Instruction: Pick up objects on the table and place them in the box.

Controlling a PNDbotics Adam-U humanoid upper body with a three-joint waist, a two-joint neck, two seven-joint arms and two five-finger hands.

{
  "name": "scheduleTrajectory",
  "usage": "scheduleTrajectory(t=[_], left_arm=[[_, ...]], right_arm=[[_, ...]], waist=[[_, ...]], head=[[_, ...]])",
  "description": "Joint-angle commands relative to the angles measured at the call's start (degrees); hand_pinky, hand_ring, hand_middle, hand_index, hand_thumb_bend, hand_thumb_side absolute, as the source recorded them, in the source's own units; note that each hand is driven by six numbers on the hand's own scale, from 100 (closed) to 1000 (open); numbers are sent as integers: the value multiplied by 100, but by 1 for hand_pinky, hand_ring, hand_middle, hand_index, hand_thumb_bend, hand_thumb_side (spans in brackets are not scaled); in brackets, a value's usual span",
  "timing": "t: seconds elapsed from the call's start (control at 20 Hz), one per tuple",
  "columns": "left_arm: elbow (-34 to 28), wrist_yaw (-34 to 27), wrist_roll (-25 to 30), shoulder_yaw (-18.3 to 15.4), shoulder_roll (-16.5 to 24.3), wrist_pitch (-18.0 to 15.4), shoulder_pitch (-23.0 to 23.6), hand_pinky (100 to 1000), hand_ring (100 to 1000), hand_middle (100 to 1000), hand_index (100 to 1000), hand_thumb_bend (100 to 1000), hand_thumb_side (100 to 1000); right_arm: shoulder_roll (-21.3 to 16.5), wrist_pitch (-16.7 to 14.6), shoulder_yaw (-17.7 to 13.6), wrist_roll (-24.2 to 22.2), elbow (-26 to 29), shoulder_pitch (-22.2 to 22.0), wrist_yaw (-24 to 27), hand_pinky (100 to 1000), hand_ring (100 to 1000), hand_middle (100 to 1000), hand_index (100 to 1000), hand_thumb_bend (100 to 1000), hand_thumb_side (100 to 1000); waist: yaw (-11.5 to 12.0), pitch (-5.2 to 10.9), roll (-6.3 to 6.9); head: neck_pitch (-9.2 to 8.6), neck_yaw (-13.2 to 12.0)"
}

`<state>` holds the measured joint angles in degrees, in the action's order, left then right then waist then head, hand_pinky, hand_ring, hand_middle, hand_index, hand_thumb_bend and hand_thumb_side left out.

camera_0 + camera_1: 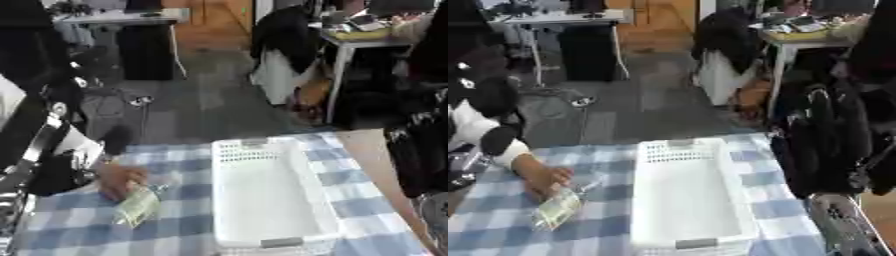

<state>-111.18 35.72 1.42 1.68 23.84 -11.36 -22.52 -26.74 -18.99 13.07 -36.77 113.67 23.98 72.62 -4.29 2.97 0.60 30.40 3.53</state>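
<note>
At the lower right corner, the robot's right hand (839, 222) is showing only as a grey shape; I cannot tell its pose. Just nearer than a person's hand (121, 179), which is touching it, a clear, pale-labelled bottle (138, 205) is lying on the checked table (70, 227). Right of that hand, the white box (262, 152) is sitting empty, so the task is probably barely starting.

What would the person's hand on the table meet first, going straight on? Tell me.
The clear bottle, which the person's hand already seems to touch; beyond it, probably only checked tablecloth, though depth is unclear.
</note>
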Motion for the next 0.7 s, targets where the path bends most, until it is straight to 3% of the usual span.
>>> scheduleTrajectory(t=[0.05,0.15,0.25,0.5,0.7], left_arm=[[-53,20,-23,-76,48,34,-73,936,810,985,978,880,1000],[-48,49,-33,-84,48,73,-75,933,808,984,977,877,1000],[-41,90,-45,-93,38,130,-69,910,799,982,976,873,1000],[-19,168,-124,-157,32,290,-35,875,784,977,973,866,1000],[19,191,-99,-134,165,325,-36,879,788,977,974,860,1000]], right_arm=[[-116,-3,-48,6,93,47,-16,165,187,269,372,100,1000],[-118,-2,-47,7,93,47,-18,165,188,269,372,100,1000],[-117,-3,-54,22,93,40,-13,167,188,270,371,100,1000],[-96,-59,-159,111,93,44,18,174,192,273,370,100,1000],[-83,-81,-208,169,93,55,26,177,193,274,370,100,1000]], waist=[[6,52,1],[-4,55,4],[-9,59,12],[-60,74,32],[-104,71,52]], head=[[-60,-1],[-53,-28],[61,-115],[787,-577],[844,-565]])
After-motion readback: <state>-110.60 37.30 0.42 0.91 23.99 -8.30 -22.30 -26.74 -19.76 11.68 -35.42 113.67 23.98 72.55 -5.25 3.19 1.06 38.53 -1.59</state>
